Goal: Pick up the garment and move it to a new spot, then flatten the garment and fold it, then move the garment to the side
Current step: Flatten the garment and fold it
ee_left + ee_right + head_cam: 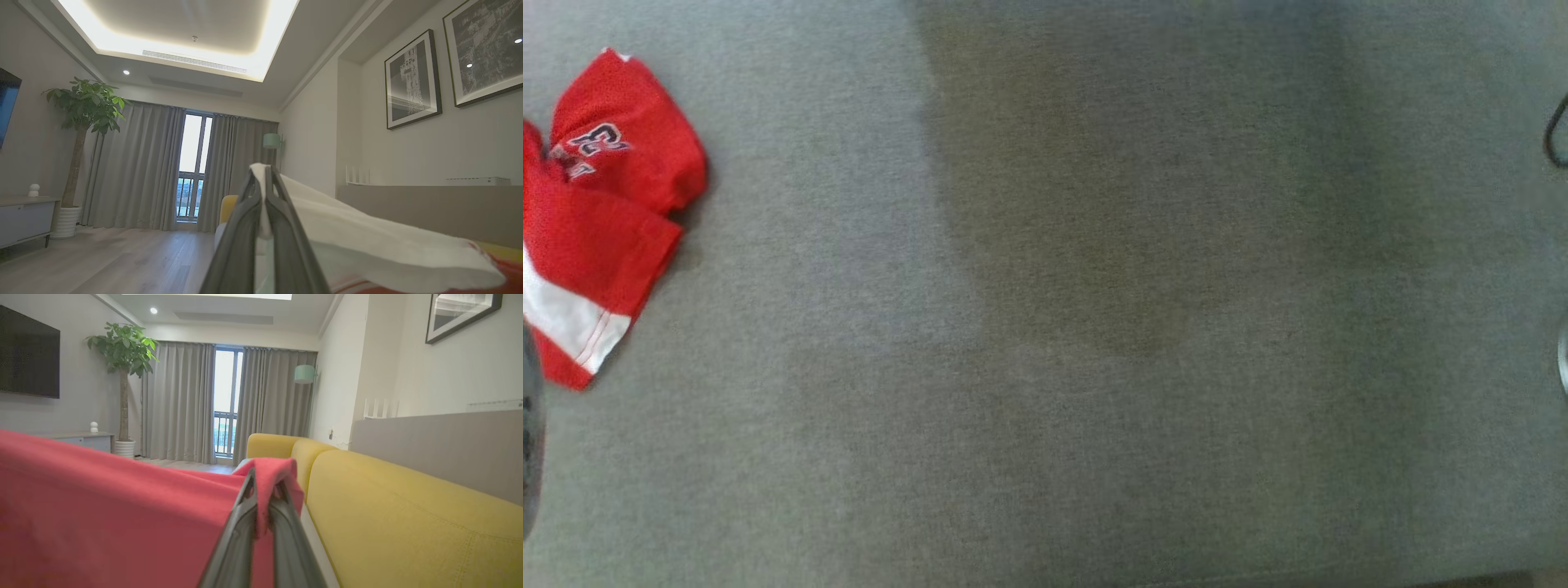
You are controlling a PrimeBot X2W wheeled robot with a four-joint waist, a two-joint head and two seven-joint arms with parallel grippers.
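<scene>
Gripping the garment (613, 212) at two places, the robot looks to be in the first step, the pick-up and move to a new spot. The left end effector (264, 171) is closed tight on a white edge of the cloth, which drapes off to the right of that view and turns red lower down. The right end effector (265, 479) is likewise pinched on a fold of red fabric that spreads away to its left. Both wrist views look out level across the room, one past a yellow sofa (408, 522), so I judge the held parts to be raised. From the head view another garment sits at the far left edge of the grey counter (1094, 327), bunched and creased, red with a white band, partly cut off by the frame; whether the lower part of the held one rests on the counter I cannot tell. The held one is still gripped, so flattening and folding seem not yet done. The next move calls for both arms to travel together toward the middle of the counter, holding the two grips apart so the cloth does not bunch. They should then lower it so it lands spread rather than heaped, ready for smoothing.
</scene>
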